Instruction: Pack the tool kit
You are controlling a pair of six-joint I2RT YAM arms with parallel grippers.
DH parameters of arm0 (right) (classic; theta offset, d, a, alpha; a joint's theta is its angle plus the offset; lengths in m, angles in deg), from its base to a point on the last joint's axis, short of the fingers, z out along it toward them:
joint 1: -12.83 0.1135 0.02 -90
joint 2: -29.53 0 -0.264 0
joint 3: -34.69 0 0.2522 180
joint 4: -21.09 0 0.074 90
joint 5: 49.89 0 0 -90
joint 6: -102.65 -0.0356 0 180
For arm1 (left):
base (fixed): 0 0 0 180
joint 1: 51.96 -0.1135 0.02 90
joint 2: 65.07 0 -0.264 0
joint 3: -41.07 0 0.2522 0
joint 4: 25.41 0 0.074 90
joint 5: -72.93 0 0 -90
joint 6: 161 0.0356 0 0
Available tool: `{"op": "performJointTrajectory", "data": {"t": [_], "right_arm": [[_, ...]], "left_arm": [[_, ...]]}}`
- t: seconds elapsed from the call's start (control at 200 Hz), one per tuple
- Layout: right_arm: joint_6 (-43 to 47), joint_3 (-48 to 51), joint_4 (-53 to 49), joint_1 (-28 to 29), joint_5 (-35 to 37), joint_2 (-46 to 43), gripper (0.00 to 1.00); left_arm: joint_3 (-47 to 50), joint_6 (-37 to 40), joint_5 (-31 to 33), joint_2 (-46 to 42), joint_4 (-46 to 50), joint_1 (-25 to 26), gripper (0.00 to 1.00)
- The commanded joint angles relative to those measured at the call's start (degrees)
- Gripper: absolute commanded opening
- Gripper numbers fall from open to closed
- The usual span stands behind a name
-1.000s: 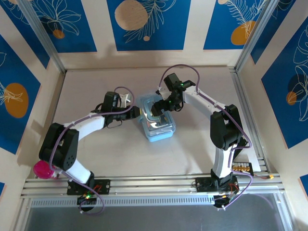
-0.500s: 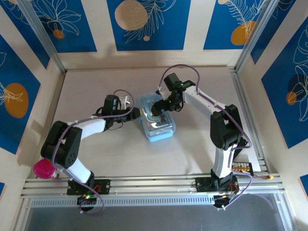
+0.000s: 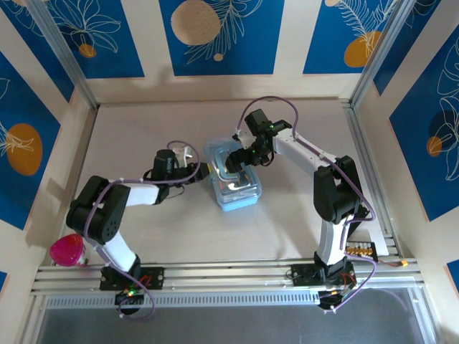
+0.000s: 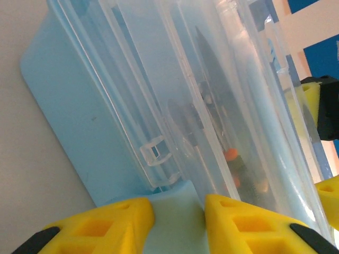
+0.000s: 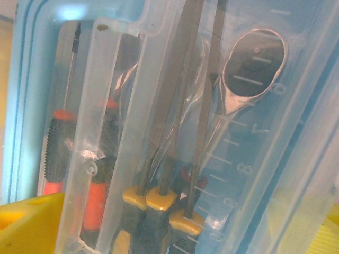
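Observation:
The tool kit, a light-blue case with a clear lid, lies mid-table. My left gripper is at its left side. In the left wrist view the yellow fingers are shut on a light-blue tab of the case, just below a clear latch. My right gripper straddles the lid, open, with its yellow fingers spread wide. Through the lid I see yellow-collared screwdrivers, red-and-black handles and a ratchet wrench head.
A pink cup stands at the near left edge beside the left arm's base. An aluminium rail runs along the front. Side walls close in the table; bare tabletop lies behind and left of the case.
The left arm's elbow has shifted slightly away from the near edge, uncovering the pink cup, while its gripper stays at the case's left side. The right arm and the case have not moved.

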Motion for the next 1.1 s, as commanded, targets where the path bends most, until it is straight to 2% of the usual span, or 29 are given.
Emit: {"op": "performJointTrajectory", "data": {"t": [0.0,0.44,0.53,0.63,0.845,1.096], "right_arm": [[-3.1,8.71,-3.84,4.81,-10.26,10.96,0.93],[-7.51,9.27,-0.13,4.74,-18.09,11.12,0.93],[-7.98,8.97,0.05,4.56,-18.67,11.3,0.93],[-8.42,8.63,-0.09,4.31,-18.88,11.48,0.93],[-8.95,7.82,0.05,4.12,-19.03,12.06,0.93],[-8.86,6.92,0.07,3.46,-19.24,12.13,0.93]], "left_arm": [[1.4,-2.69,1.14,7.67,-3.94,3.66,0.35],[5.5,-11.59,4.15,19.59,-30.44,5.23,0.35],[5.45,-13.02,4.15,22.15,-33.45,5.69,0.34],[5.05,-12.89,4.5,23.03,-33.22,6.38,0.35],[3.24,-9.79,6.08,20.93,-25.83,8.15,0.35],[3.94,-10.69,7.26,20.81,-26.09,8.22,0.35]]}}
